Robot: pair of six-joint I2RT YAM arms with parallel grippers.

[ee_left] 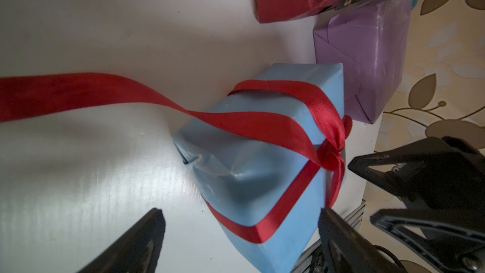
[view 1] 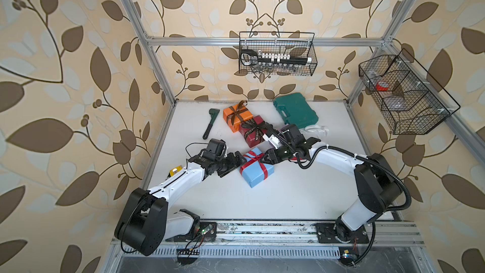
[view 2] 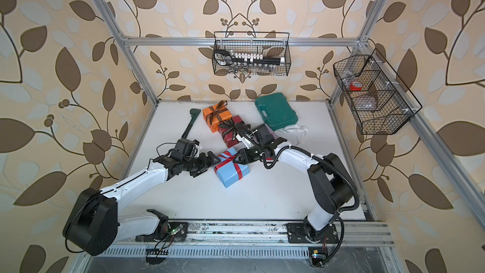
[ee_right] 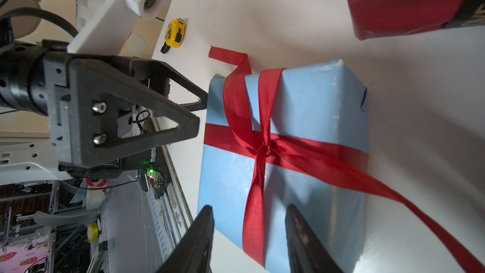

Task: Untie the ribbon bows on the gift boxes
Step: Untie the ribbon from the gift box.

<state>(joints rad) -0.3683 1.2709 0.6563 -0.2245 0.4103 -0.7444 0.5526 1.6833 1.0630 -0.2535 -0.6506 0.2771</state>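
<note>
Right wrist view puts the light blue gift box [ee_right: 301,127] right under your right end effector [ee_right: 248,207]. Its two fingers stand apart, and a run of the red ribbon [ee_right: 262,151] lies in the gap between them, not pinched. The ribbon crosses at a tight knot on the box's top face. One loose tail trails away over the worktop [ee_right: 288,22], and another curls off the opposite edge, toward your left end effector [ee_right: 202,112]. That one is spread wide too, its tips just beside the box's edge with nothing in them.

In both top views the blue box sits mid-worktop between the two end effectors, and the dark red gift box [view 2: 232,141] lies near it on the far side. The lilac gift box [ee_left: 367,61] lies just beside both.

For writing, look at the black ribbon [view 2: 228,130] tied around the dark red box. It carries white capitals, and you can read "LOVE" in a top view and a single "S" in the right wrist view. The other letters are too small or cut off. The yellow tape measure [ee_right: 174,34] at the worktop's edge has a label too small to read.
</note>
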